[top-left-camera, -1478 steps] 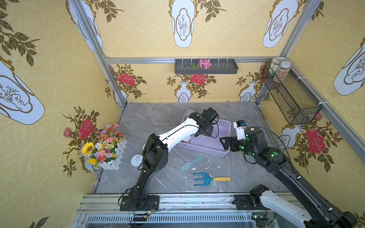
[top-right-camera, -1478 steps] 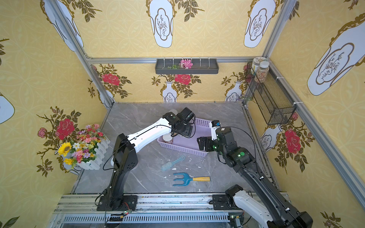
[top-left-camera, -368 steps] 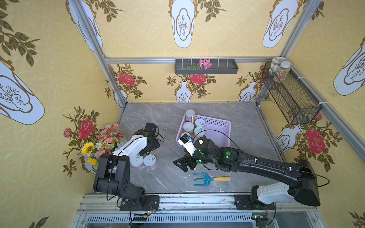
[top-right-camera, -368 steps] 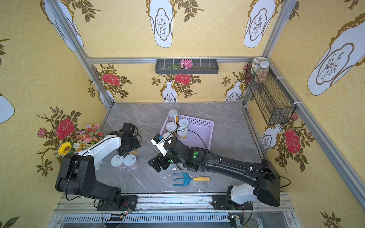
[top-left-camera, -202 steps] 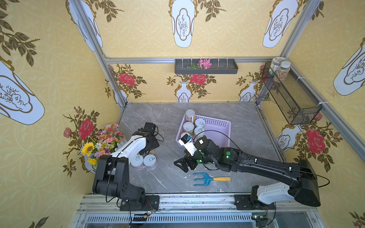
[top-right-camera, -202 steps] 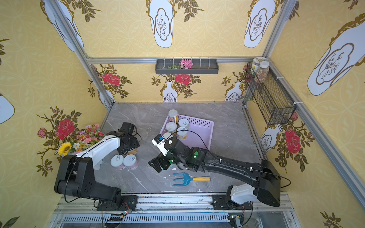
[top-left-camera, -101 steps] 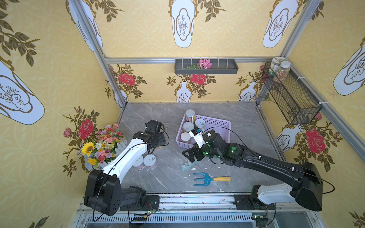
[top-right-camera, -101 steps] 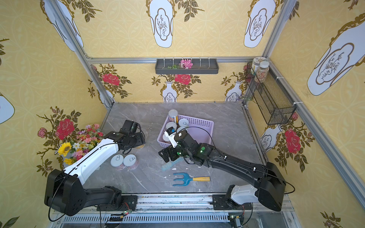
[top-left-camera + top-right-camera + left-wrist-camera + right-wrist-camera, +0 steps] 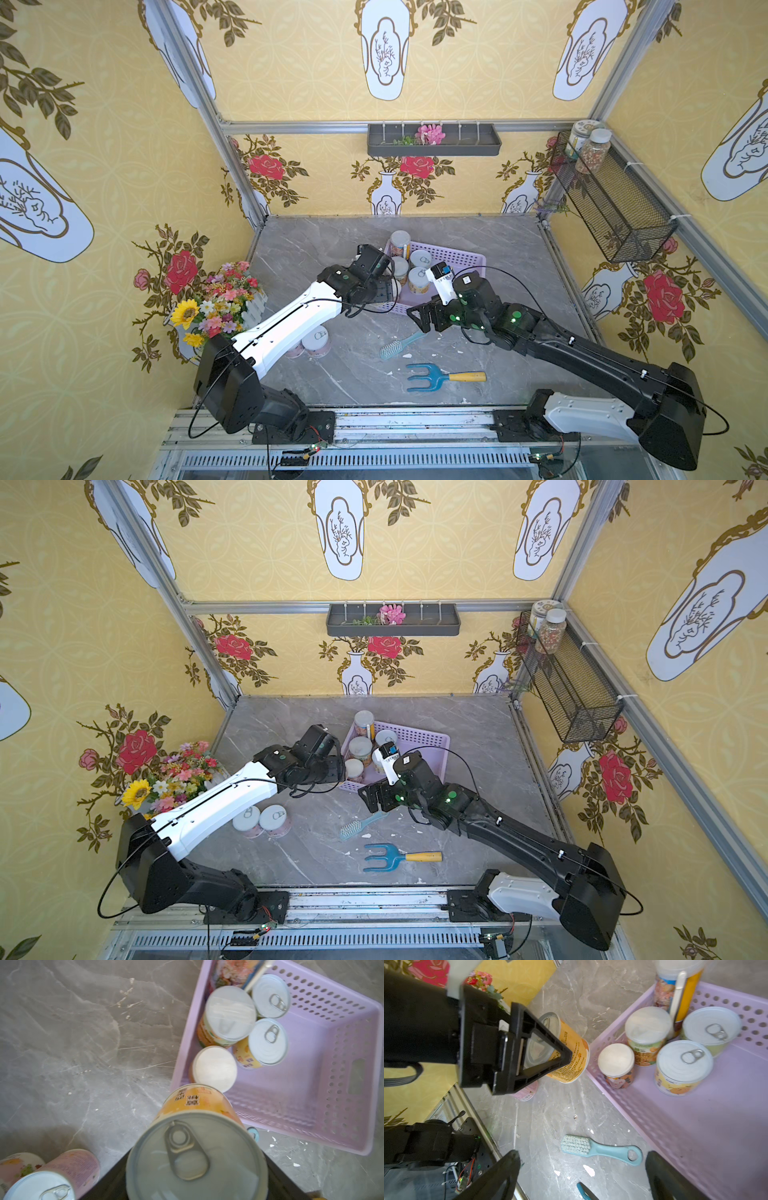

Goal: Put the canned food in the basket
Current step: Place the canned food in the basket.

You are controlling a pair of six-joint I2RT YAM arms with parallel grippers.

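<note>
The lilac basket (image 9: pixel 469 258) (image 9: pixel 434 738) (image 9: pixel 353 1076) (image 9: pixel 695 1126) sits mid-table, with several cans (image 9: pixel 419 259) (image 9: pixel 268 1043) (image 9: pixel 683 1064) standing in its left part, one taller (image 9: pixel 400 241). My left gripper (image 9: pixel 384 289) (image 9: pixel 334 769) (image 9: pixel 195 1159) is shut on an orange-labelled pull-tab can (image 9: pixel 195 1153) (image 9: pixel 571 1057), held slightly tilted just outside the basket's near-left corner. Two more cans (image 9: pixel 316 340) (image 9: pixel 275 816) stand on the table under the left arm. My right gripper (image 9: pixel 419 318) (image 9: pixel 374 798) (image 9: pixel 582 1159) hangs open and empty over the table by the basket's front wall.
A teal brush (image 9: pixel 399 347) (image 9: pixel 600 1148) lies just below the right gripper, a blue hand rake (image 9: pixel 440 377) nearer the front edge. A flower pot (image 9: pixel 216 307) stands at the left wall. A black wire basket (image 9: pixel 611 199) with jars hangs on the right wall, a grey trough (image 9: pixel 432 141) on the back wall.
My left gripper has lifted one can from the group at the left and carried it right to the basket's corner. The right gripper has drawn back rightward to the basket's front.
</note>
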